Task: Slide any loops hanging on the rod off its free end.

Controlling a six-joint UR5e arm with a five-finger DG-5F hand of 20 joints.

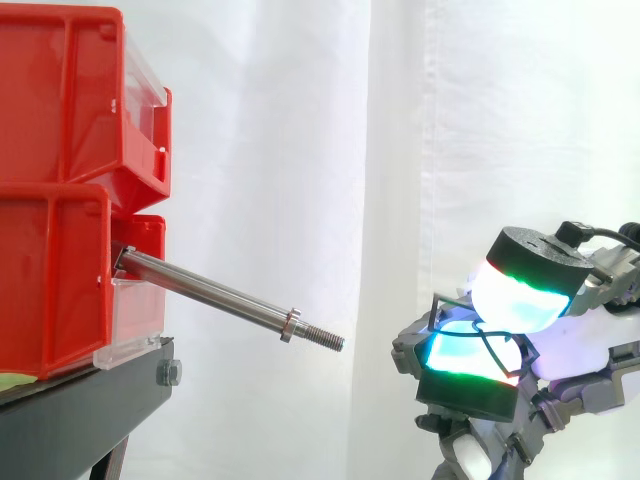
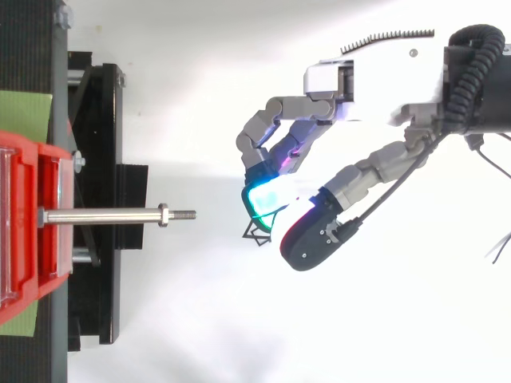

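Note:
A bare steel rod (image 1: 210, 288) juts from the red bins (image 1: 60, 110) and slopes down to the right, with a nut (image 1: 291, 325) near its threaded free end (image 2: 190, 214). Nothing hangs on it. My hand (image 1: 530, 262) hovers to the right of the free end, a clear gap away. Its glowing fingertips (image 2: 267, 195) pinch a thin black wire loop (image 2: 257, 234), which sticks out toward the rod. The loop (image 1: 450, 299) also shows as thin black lines across the cyan pads.
The bins sit stacked on a black stand (image 1: 80, 420) at the left. A green sheet (image 2: 24, 112) lies under the bins. The white curtain hangs behind, and there is open space between the rod tip and my hand.

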